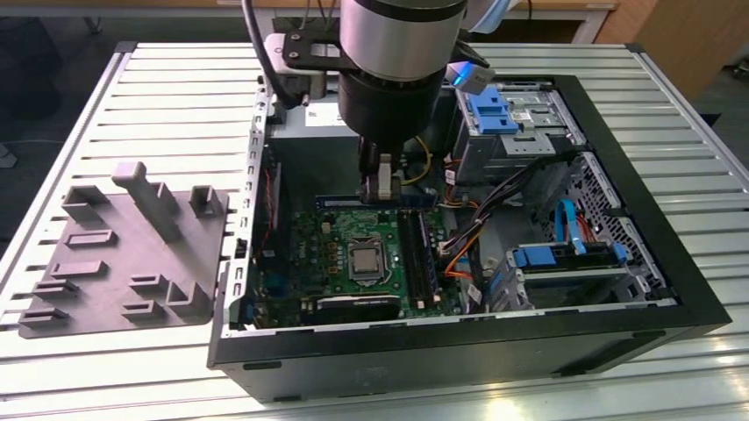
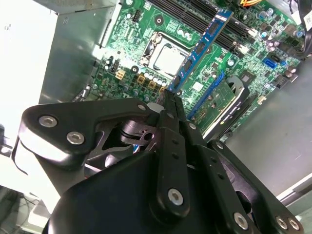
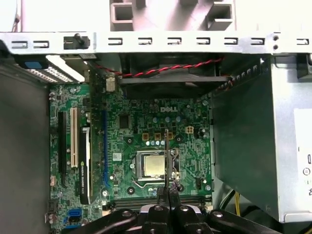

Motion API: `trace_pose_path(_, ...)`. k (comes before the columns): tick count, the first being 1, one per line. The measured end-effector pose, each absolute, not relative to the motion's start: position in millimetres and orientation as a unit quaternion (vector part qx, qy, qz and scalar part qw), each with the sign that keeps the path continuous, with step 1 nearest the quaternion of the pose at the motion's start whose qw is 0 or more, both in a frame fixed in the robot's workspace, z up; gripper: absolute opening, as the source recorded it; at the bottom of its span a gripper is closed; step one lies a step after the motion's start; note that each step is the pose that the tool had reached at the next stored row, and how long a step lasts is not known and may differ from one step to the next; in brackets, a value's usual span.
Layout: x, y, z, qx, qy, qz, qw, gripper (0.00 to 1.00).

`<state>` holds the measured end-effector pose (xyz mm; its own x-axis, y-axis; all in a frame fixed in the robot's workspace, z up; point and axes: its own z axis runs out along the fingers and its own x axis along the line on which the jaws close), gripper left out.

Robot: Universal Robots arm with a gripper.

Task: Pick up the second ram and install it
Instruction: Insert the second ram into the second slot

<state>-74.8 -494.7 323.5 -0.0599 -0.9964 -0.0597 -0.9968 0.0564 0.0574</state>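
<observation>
Gripper (image 2: 168, 105) clamped on your second ram (image 2: 200, 51) | stick held edge-on over the motherboard (image 3: 126, 141), inside the open computer case (image 1: 468, 338) | grey tray (image 1: 105, 263) outside, at the exterior view's left

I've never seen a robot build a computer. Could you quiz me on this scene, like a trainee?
1. True or false: the jaws hold the ram.
2. What lies at the exterior view's left of the case? A) tray B) keyboard C) monitor
3. What colour is the motherboard?
Key: 1 true; 2 A; 3 green.
</observation>
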Motion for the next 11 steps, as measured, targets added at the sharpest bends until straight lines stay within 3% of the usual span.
trace_pose_path(11,-74.9,-494.7,321.7,-0.619,0.784,0.041,0.006,0.12)
